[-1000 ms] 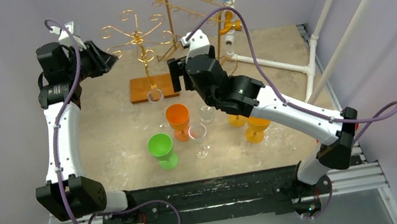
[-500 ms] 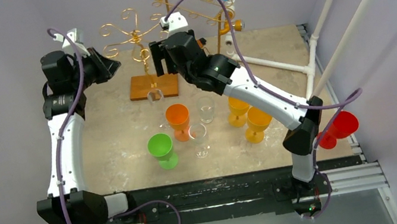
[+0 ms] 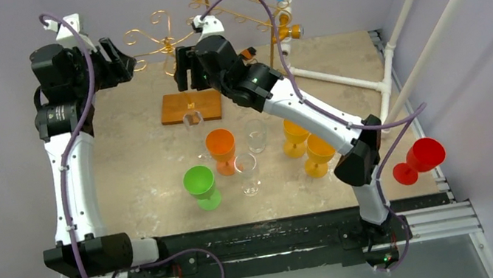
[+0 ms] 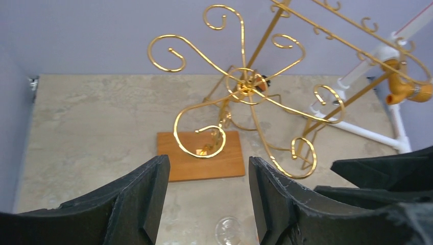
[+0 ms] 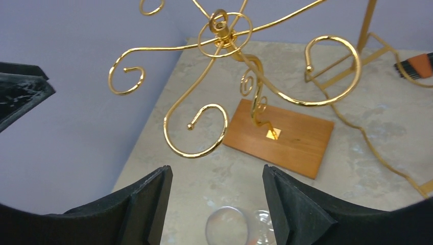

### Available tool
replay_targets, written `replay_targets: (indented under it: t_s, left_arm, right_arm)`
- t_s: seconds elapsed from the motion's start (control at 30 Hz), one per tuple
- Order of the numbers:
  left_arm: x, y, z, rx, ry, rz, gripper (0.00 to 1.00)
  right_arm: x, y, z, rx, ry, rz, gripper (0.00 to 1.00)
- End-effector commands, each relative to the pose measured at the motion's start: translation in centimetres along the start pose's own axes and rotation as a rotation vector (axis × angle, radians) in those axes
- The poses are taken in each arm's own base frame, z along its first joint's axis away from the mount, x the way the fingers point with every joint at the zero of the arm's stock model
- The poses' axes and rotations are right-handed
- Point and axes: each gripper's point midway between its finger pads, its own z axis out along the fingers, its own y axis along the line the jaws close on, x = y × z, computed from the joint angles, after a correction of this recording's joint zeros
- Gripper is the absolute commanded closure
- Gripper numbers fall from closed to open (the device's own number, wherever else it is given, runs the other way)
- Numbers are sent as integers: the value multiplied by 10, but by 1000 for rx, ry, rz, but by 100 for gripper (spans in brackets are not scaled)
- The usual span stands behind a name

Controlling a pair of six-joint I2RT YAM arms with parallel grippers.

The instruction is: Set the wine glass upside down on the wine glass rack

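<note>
The gold wire wine glass rack (image 3: pixel 169 44) stands on a wooden base (image 3: pixel 191 107) at the back of the table. Its curled arms (image 4: pixel 245 87) show no glass in either wrist view. A clear wine glass (image 3: pixel 192 118) stands upright on the table just in front of the base, low between the fingers in the left wrist view (image 4: pixel 230 230) and the right wrist view (image 5: pixel 228 229). My left gripper (image 3: pixel 124 60) hovers left of the rack, open and empty (image 4: pixel 209 171). My right gripper (image 3: pixel 181 68) hovers right of the rack, open and empty (image 5: pixel 217 176).
A taller gold rack (image 3: pixel 229 0) and white pipes (image 3: pixel 331 81) stand behind. Nearer me are an orange cup (image 3: pixel 221 147), a green cup (image 3: pixel 200 183), two clear glasses (image 3: pixel 256 136) (image 3: pixel 246 171) and two yellow-orange goblets (image 3: pixel 319 151). A red cup (image 3: pixel 422 156) sits at the right edge.
My right arm has swung left from mid-table to the rack, uncovering the goblets and the red cup. My left gripper shut briefly, then opened and rose a little.
</note>
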Motion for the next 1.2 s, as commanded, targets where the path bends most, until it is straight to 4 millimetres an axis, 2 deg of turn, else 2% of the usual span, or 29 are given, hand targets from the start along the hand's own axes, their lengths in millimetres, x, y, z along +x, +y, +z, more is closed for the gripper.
replay_targets:
  t_s: [0.0, 0.27, 0.43, 0.53, 0.67, 0.8, 0.9, 1.07, 1.17]
  left_arm:
    - [-4, 30, 0, -140, 16, 111, 38]
    - [0, 35, 1, -150, 25, 129, 39]
    - [3, 35, -2, -150, 41, 150, 39]
    - [5, 37, -4, -156, 43, 169, 39]
    - [4, 39, -5, -167, 41, 181, 40]
    - [7, 41, -3, -168, 45, 182, 40]
    - [13, 42, -1, -167, 52, 175, 45]
    - [17, 42, -4, -169, 50, 178, 45]
    - [15, 41, -7, -168, 43, 182, 45]
  right_arm:
    - [-19, 26, -4, -110, -56, 161, 28]
    - [-18, 29, 12, -181, -76, 311, 36]
    - [-17, 32, 18, -231, -93, 373, 46]
    - [-19, 37, 15, -271, -107, 388, 46]
    - [-27, 38, 5, -312, -147, 402, 38]
    - [-30, 32, -3, -329, -180, 422, 35]
    - [-34, 28, -1, -306, -182, 422, 35]
    - [-42, 31, 9, -317, -178, 424, 35]
    - [-40, 28, 19, -306, -158, 449, 39]
